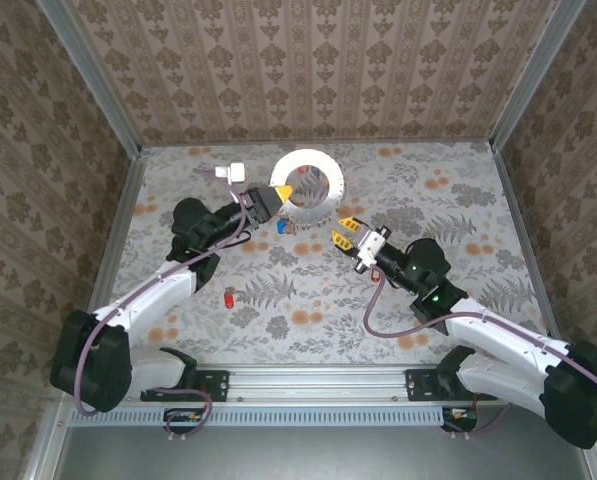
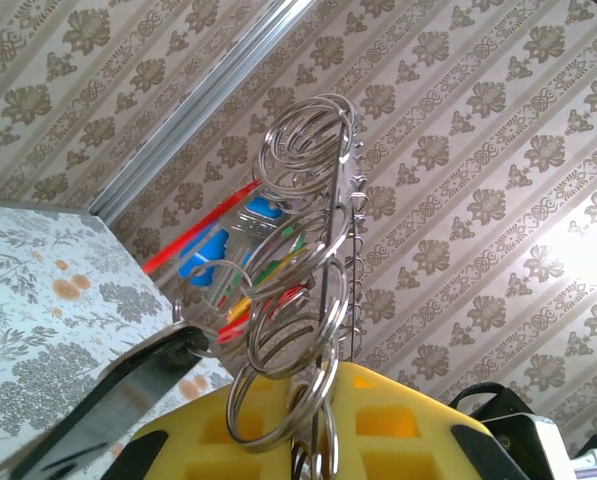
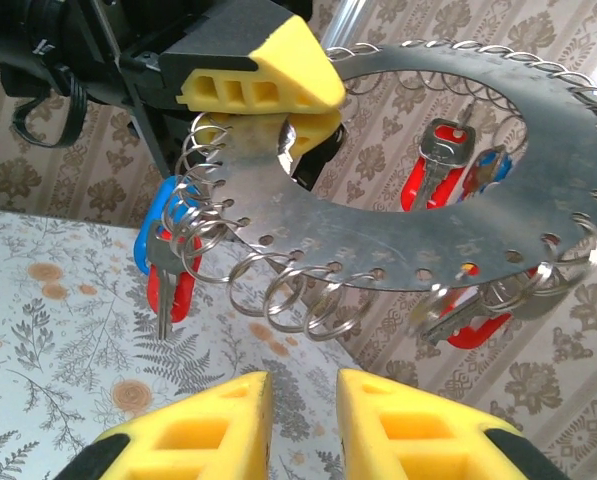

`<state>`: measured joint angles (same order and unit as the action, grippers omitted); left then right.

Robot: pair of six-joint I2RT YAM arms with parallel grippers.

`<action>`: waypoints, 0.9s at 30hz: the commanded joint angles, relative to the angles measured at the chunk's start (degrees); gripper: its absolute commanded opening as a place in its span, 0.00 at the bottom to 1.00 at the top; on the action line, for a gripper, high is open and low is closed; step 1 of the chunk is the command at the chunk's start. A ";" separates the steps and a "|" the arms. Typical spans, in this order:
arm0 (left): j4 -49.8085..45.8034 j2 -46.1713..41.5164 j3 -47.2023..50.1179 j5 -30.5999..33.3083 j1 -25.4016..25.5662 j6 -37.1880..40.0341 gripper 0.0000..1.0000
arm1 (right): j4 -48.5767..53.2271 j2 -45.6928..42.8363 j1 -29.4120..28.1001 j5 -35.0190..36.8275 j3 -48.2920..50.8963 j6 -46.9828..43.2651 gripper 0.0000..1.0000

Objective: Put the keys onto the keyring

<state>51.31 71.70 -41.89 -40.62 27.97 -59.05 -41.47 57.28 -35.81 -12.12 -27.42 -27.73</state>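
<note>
Left gripper (image 3: 298, 112) holds the keyring (image 3: 478, 230) in the air, its yellow jaws pressed together on the plate's inner band. The hole lies just beyond the fingertips, and the toothed rim sweeps away to the far side. The right gripper (image 3: 303, 410) waits close below and in front, its jaws narrowly parted with nothing visible between them.

The ring looks like a thin, stiff metal plate – probably slick, unlikely to flex, and likely to pivot in a pinch on one side. Wire split rings (image 3: 298, 305) crowd its edge. The bare band between hole and rim, where the left jaws already bite, seems the only clean place to hold it. Being round, the plate has no long axis. It sits tilted, with its upper face and the axis of its hole turned towards the right jaws.

Several keys (image 3: 163, 262) already dangle from the loops, a blue-and-red pair just below the left jaws hanging near vertical with blades down. Light and free to swing, they would probably shift the load with any turn. A loose red key (image 1: 228, 297) lies on the table (image 1: 308, 330) – small enough that the plastic head looks like the surest place to grip.
</note>
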 commanded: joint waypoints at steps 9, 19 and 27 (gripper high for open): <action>8.95 0.82 -3.39 -3.69 -1.43 -4.63 0.00 | -3.05 2.14 0.54 -1.82 -1.85 -0.31 0.24; 8.03 0.64 -3.72 -4.65 -1.47 -4.84 0.00 | -7.04 1.00 2.74 -2.61 -0.93 2.58 0.23; 7.59 0.72 -4.16 -5.62 -1.42 -5.03 0.00 | -8.94 0.91 2.99 -0.59 -0.64 3.05 0.25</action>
<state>54.46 73.06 -42.65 -45.23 26.85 -63.35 -47.03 59.24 -33.26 -12.91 -27.68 -26.13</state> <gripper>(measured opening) 0.095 0.246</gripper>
